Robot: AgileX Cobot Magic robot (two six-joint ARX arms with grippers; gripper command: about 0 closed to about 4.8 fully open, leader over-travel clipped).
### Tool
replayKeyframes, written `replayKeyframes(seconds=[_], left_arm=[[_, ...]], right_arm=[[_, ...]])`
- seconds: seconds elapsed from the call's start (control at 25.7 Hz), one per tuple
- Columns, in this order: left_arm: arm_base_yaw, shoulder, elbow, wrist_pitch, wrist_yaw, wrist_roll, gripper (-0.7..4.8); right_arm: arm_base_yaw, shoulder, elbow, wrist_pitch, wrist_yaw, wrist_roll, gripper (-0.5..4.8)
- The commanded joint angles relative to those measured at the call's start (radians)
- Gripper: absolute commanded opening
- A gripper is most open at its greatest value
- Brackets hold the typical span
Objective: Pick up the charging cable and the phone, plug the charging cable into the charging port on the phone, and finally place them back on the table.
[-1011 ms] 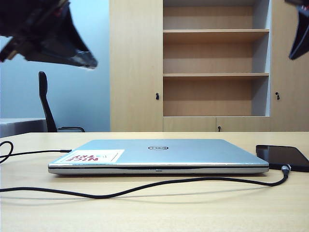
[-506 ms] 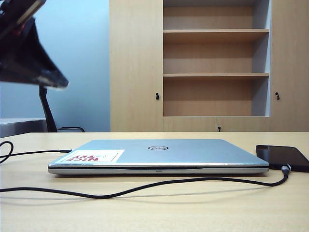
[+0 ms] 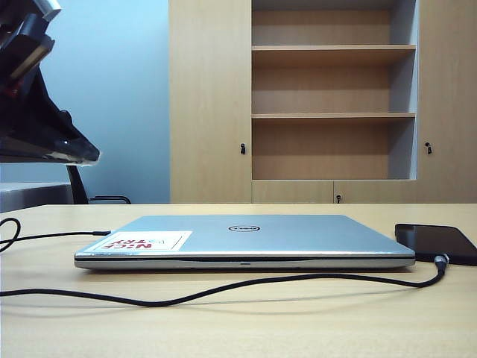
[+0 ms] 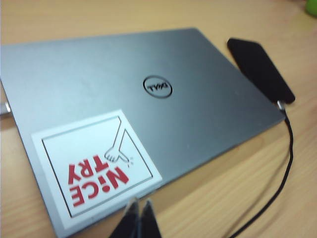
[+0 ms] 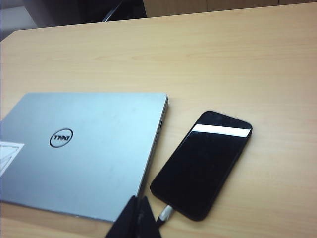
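Left gripper (image 4: 137,210) hangs high at the left, above the closed silver Dell laptop's (image 3: 246,239) sticker corner, jaws pressed together, holding nothing. The long thin black charging cable (image 3: 223,287) snakes across the pale beige wood-grain surface (image 3: 298,328) in front of the laptop, its silver-grey plug seated in the flat black glossy phone (image 5: 203,161) lying just beside the laptop's right edge. Right gripper (image 5: 137,218) hovers above that plug, jaws closed, empty.
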Motion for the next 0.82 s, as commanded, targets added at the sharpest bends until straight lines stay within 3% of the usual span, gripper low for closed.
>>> replayKeyframes(seconds=[0.04, 0.31, 0.74, 0.82], left_arm=[[-0.001, -0.003, -0.015, 0.07, 0.002, 0.005, -0.05], [-0.001, -0.003, -0.057, 0.132, 0.002, 0.084, -0.05], [-0.001, -0.004, -0.076, 0.15, 0.001, 0.084, -0.05], [0.001, -0.082, -0.088, 0.148, 0.001, 0.084, -0.05]], right_arm=[[0.0, -0.029, -0.046, 0.031, 0.024, 0.001, -0.01], [0.0, -0.042, -0.089, 0.025, 0.025, 0.0, -0.01], [0.0, -0.042, -0.089, 0.027, 0.025, 0.0, -0.01], [0.0, -0.042, -0.089, 0.027, 0.025, 0.0, -0.01]])
